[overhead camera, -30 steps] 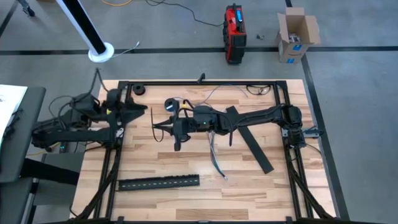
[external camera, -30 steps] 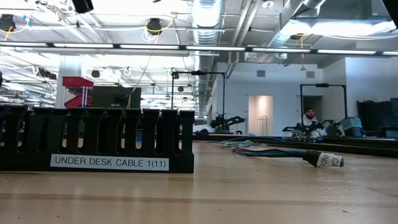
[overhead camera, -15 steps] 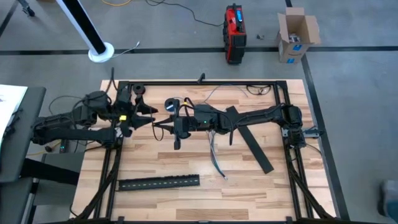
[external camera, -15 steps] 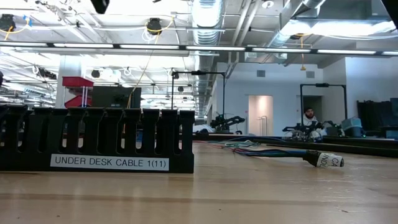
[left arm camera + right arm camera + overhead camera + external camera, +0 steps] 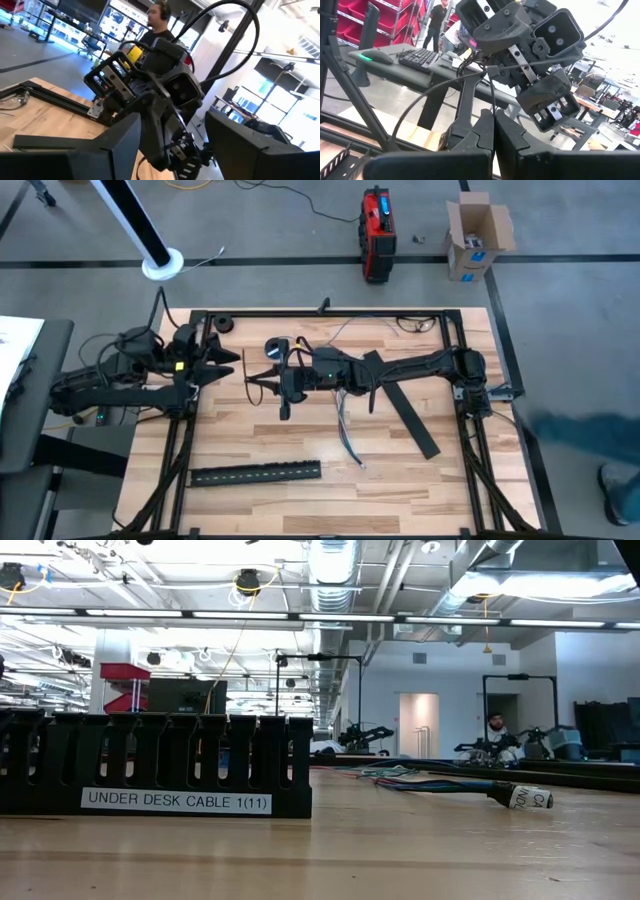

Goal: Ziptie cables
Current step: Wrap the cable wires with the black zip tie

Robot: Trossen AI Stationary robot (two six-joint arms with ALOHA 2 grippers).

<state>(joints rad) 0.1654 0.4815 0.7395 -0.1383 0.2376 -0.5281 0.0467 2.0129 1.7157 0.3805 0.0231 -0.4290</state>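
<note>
Thin grey and white cables trail on the table just beside the right gripper, whose fingers are pressed together on a thin black zip tie, so the spread-fingered left gripper should approach slowly.

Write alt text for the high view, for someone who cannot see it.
Seen from above, the right gripper reaches across the middle of a wooden table, while the left gripper waits near the table's left edge. Thin cables trail beneath the right arm toward the front. A slotted black strip lies near the front edge, another lies diagonally to the right.
</note>
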